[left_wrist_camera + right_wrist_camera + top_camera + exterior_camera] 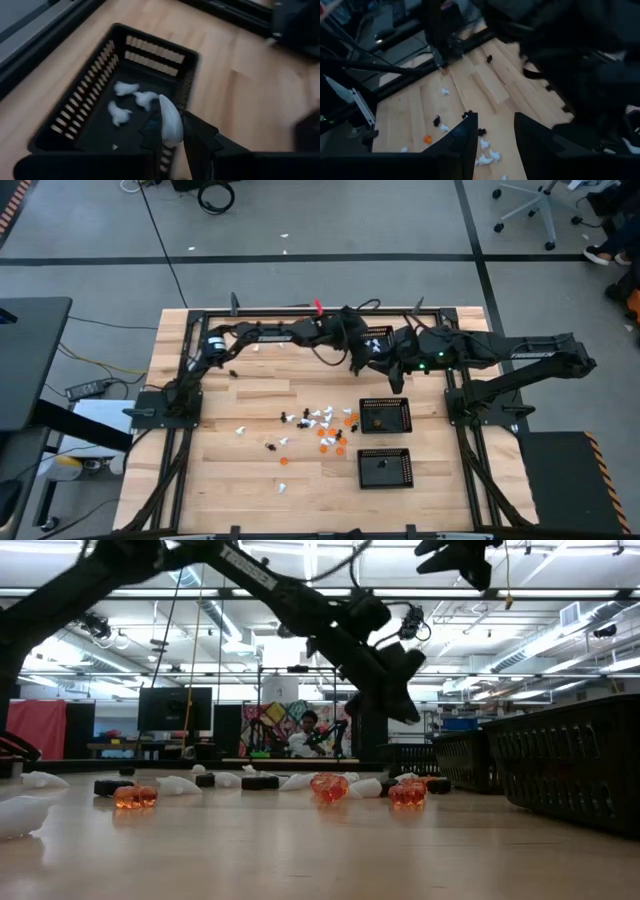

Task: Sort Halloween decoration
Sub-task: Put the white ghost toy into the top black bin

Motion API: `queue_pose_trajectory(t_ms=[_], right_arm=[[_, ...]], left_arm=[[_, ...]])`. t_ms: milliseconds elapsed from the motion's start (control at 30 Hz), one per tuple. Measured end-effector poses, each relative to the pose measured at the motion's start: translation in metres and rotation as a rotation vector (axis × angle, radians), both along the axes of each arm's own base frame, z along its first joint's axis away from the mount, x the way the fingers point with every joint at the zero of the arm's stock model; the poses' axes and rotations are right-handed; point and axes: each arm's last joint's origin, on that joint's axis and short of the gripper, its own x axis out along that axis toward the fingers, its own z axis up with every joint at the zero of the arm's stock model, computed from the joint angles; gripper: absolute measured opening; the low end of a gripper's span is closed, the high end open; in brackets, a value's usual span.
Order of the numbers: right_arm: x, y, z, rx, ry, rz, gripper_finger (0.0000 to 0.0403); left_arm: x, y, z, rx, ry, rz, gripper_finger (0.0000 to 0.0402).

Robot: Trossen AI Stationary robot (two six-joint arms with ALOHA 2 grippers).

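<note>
The Halloween decoration, tiny white, orange and black figures, lies scattered on the wooden table; it also shows in the low view. My left gripper is shut on a white figure, over the far black mesh tray, which holds three white figures. In the high view my left gripper is at that tray. My right gripper is open and empty, above the table beside the left one. My left gripper pinches the white figure's lower part between its two fingers. The figure's pointed end sticks out past the fingertips. It is lifted clear, over the tray's rim.
Two more black mesh trays stand on the table's right half: one with an orange figure inside, one nearer with a dark figure inside. A black frame runs along the table's far edge. Both arms cross close together at the far middle.
</note>
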Motion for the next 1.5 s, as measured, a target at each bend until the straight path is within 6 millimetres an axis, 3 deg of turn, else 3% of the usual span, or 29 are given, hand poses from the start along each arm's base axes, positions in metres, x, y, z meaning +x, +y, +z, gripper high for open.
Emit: queue_pose_trajectory(t_ms=[200,433,633,900,1000,1267,1367,1500], right_arm=[[-0.012,0.001,0.008,-0.041,-0.041,-0.038,0.0132],[-0.015,0.001,0.010,-0.061,-0.043,-0.059,0.0132],[-0.014,0.001,0.010,-0.064,-0.044,-0.065,0.0132],[-0.013,0.002,0.011,-0.064,-0.063,-0.064,0.0132],[-0.013,0.004,0.012,-0.076,-0.074,-0.076,0.0132],[-0.009,0.005,0.010,-0.132,-0.057,-0.089,0.0132],[-0.005,0.001,0.007,-0.159,-0.032,-0.102,0.0132],[0.003,-0.006,0.001,-0.178,0.008,-0.115,0.0132]], left_arm=[[0.006,0.012,-0.016,-0.014,0.047,0.020,0.0080],[0.005,0.010,-0.015,-0.015,0.068,0.011,0.0151],[-0.006,0.004,0.007,-0.029,0.116,0.008,0.0174],[-0.023,-0.025,0.043,0.130,0.079,-0.087,0.0141],[-0.042,-0.035,0.040,0.143,0.081,-0.082,0.0130],[-0.132,-0.063,0.032,0.070,0.095,-0.057,0.0117],[-0.162,-0.082,0.034,-0.007,0.078,-0.146,0.0117],[-0.188,-0.118,0.027,-0.105,0.102,-0.242,0.0117]])
